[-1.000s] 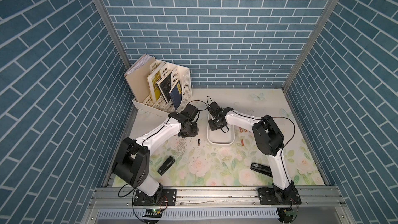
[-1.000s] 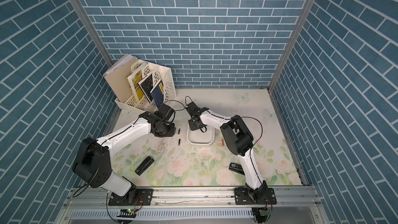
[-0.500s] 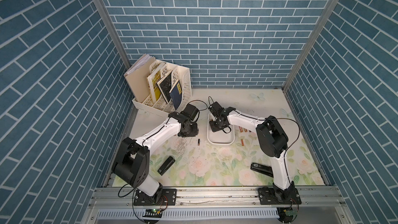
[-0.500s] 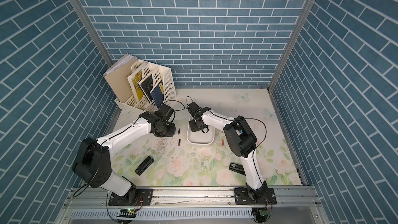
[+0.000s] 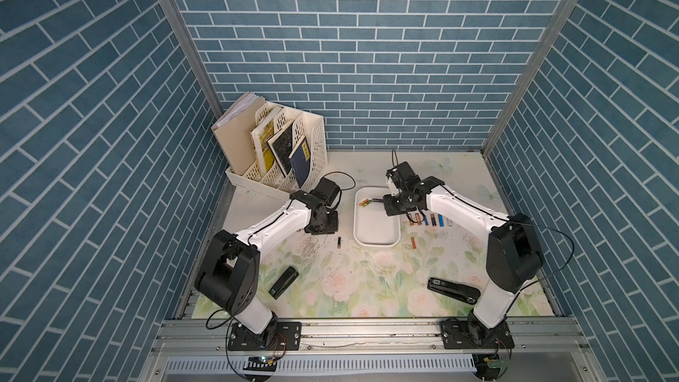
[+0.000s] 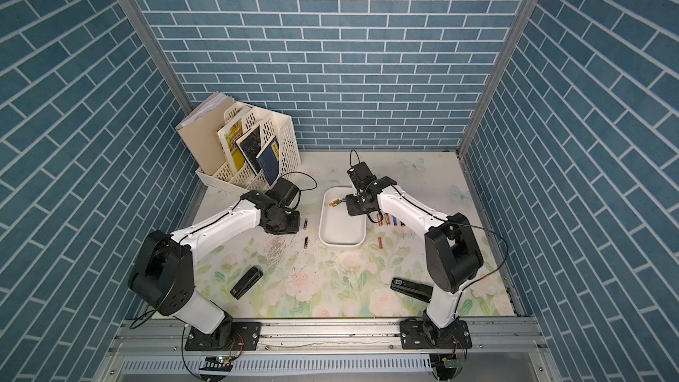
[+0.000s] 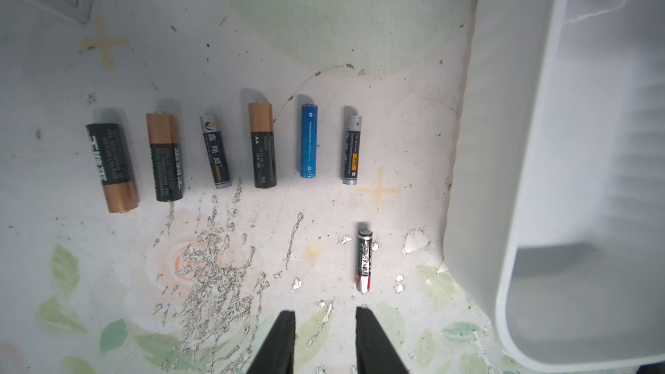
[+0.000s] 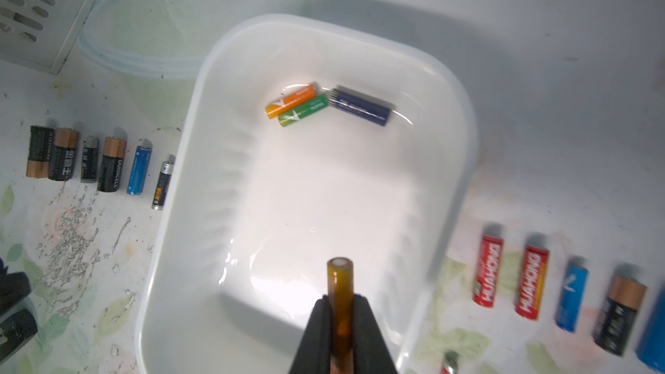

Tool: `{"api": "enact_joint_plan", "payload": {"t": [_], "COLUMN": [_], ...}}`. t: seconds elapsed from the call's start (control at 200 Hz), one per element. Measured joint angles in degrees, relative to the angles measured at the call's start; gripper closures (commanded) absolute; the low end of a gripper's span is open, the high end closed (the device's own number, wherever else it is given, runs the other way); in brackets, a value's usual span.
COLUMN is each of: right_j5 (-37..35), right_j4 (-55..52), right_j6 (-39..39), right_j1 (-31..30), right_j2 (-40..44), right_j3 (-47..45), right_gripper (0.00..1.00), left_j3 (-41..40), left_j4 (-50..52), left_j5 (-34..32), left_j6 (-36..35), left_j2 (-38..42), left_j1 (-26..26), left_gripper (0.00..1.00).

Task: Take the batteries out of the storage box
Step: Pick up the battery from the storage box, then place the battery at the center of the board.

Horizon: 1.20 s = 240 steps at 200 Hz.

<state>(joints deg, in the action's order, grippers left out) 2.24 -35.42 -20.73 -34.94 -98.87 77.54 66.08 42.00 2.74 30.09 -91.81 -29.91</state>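
1 battery point(image 8: 339, 284) clamped between right fingers point(image 8: 317, 336) | over storage box point(image 8: 306, 192)

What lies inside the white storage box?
An orange battery, a green battery touching it and a dark blue battery. The right gripper, holding a brown battery, hides part of the box floor.

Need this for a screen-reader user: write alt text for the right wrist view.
The right hand grips an amber-brown battery above the white storage box, where an orange battery, a green battery and a dark blue battery lie together. On the floral table, rows of more batteries lie on both sides of the box.
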Motion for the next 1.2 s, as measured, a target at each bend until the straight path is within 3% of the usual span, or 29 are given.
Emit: {"api": "enact_joint_plan", "payload": {"t": [0.28, 0.54, 1.2], "right_j5": [0.2, 0.98, 2.16], "right_j4": [-0.66, 1.6, 8.94], "right_j6": [-0.04, -0.5, -0.48], "right_j1": [6.25, 9.16, 11.39], "right_j2": [12.63, 14.53, 10.25], "right_j3": [-14.93, -26.29, -29.73], "right_gripper": [0.88, 0.88, 0.89], "left_j3": [0.37, 1.44, 1.62], "left_j4": [-0.59, -0.63, -0.68], "left_j5": [0.26, 0.39, 1.03], "left_j6": [-0.46, -0.98, -1.01], "left_j2": [-1.66, -2.62, -2.64], "left_j1": [0.0, 0.0, 0.0], "left_gripper": [0.66, 0.66, 0.66]}}
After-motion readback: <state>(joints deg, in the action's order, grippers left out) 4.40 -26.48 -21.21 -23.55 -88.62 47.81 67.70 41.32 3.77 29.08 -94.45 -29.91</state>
